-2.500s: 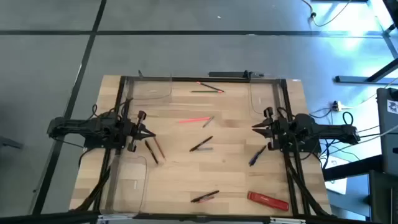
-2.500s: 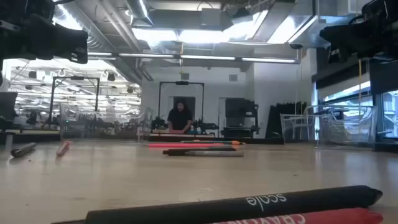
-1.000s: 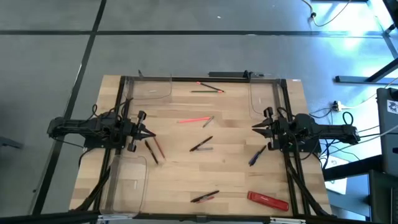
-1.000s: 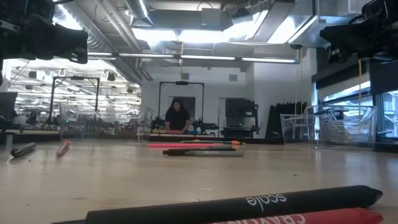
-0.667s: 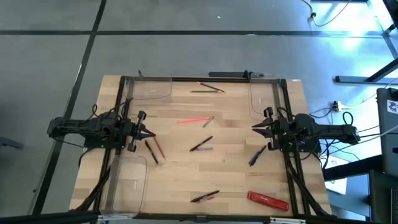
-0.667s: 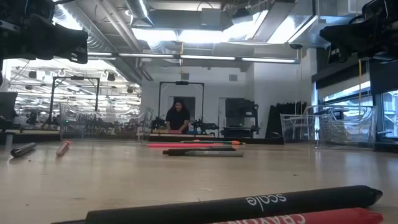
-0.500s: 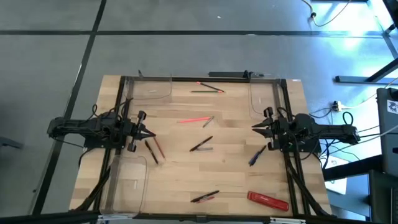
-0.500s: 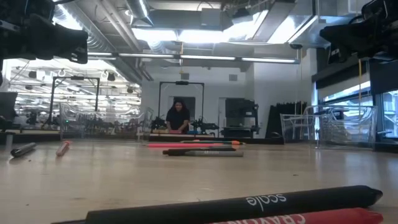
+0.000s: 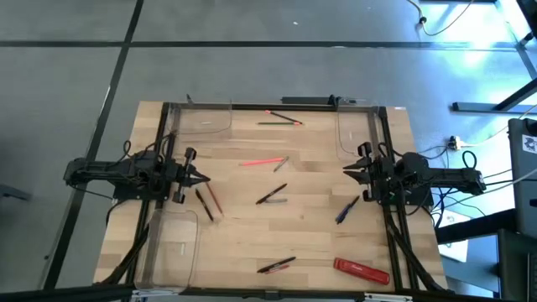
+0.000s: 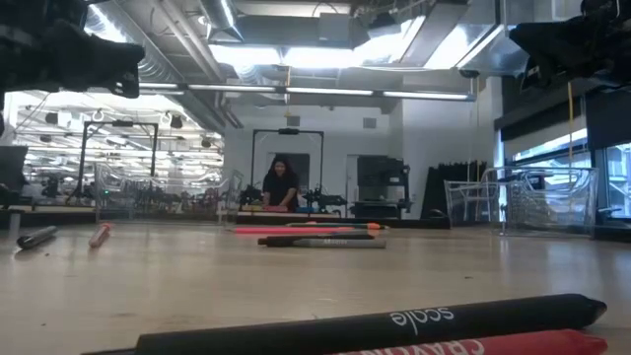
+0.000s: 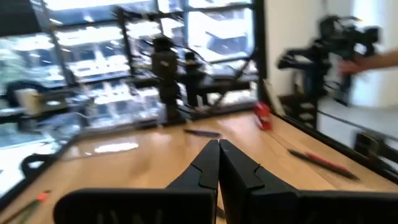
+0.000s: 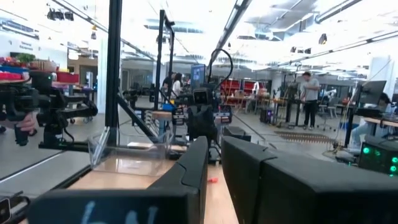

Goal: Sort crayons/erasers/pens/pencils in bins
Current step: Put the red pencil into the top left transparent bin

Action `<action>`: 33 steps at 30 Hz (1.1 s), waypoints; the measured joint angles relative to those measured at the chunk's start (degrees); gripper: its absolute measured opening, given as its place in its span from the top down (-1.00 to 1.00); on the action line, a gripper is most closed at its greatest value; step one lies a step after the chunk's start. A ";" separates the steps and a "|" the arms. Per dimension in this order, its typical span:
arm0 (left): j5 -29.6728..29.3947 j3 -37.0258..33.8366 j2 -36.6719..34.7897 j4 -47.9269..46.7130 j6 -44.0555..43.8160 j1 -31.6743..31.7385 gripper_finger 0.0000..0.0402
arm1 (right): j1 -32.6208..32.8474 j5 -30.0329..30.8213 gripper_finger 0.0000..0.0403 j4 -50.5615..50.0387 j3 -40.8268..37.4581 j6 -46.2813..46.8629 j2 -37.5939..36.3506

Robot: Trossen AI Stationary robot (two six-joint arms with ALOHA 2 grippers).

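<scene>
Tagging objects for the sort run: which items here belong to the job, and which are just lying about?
Job:
crayon
pencils
blue pen
clear bins
left claw
right claw

Lying about:
flat red bar
black frame rails

Two markings are showing, both in the low view. A black stick (image 10: 375, 323) is lying across the near foreground of the table (image 10: 246, 281) and is displaying the word "scale" in white letters, printed upside down as seen from this camera. Just beside it, nearer the camera, a red bar (image 10: 493, 345) is showing the tops of white letters cut off by the picture's edge; they are reading partly as "CRAY". No other text is reading clearly.
</scene>
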 joint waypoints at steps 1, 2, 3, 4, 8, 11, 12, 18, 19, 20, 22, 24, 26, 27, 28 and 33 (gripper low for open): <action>-2.09 0.63 0.04 0.05 -1.35 0.00 1.00 | -0.02 0.00 0.75 0.22 0.00 0.09 0.00; -5.21 1.69 0.04 0.10 -3.68 0.00 1.00 | -0.02 0.00 0.75 0.24 0.00 0.25 0.00; -8.99 3.02 0.02 0.29 -6.64 0.02 1.00 | -0.02 0.00 0.75 0.27 0.00 0.54 0.00; -12.28 4.55 0.02 0.27 -8.73 0.02 1.00 | -0.02 0.06 0.75 0.41 0.00 1.16 0.00; -16.09 12.75 1.56 -6.22 -6.56 0.00 1.00 | -0.02 1.91 0.75 0.83 0.00 4.11 0.02; -16.32 20.37 5.85 -12.00 -5.45 -0.01 1.00 | -0.01 2.13 0.75 2.09 0.00 6.10 -0.02; -16.54 22.90 8.03 -14.65 -5.38 0.00 1.00 | 0.00 2.12 0.75 2.52 0.00 6.27 -0.02; -17.01 37.20 24.13 -29.04 -5.89 0.00 1.00 | 0.00 5.82 0.75 -0.50 2.52 10.88 0.02; -17.00 39.48 26.98 -31.09 -6.77 0.00 1.00 | 0.00 6.40 0.75 -2.56 3.56 11.41 0.02; -17.00 41.63 29.58 -33.00 -8.02 0.00 1.00 | 0.00 6.60 0.75 -4.93 4.80 11.82 0.05; -16.99 45.82 34.48 -37.23 -11.69 0.00 1.00 | 0.00 6.58 0.75 -10.83 7.87 12.23 0.21; -16.95 49.23 38.62 -42.85 -16.38 0.00 1.00 | 0.00 6.66 0.75 -18.34 11.63 14.79 1.19; -16.79 51.55 42.62 -47.64 -22.05 0.00 1.00 | 0.00 7.42 0.75 -25.58 15.63 18.47 3.39; -16.41 52.30 44.19 -50.20 -25.08 0.00 1.00 | 0.00 7.43 0.75 -28.66 17.51 19.96 4.81; -16.28 52.78 45.66 -52.78 -28.21 0.00 1.00 | 0.00 7.44 0.75 -31.30 19.34 21.12 6.56; -14.24 52.30 49.99 -61.08 -47.78 0.02 1.00 | 0.00 7.45 0.75 -38.81 27.40 23.04 17.14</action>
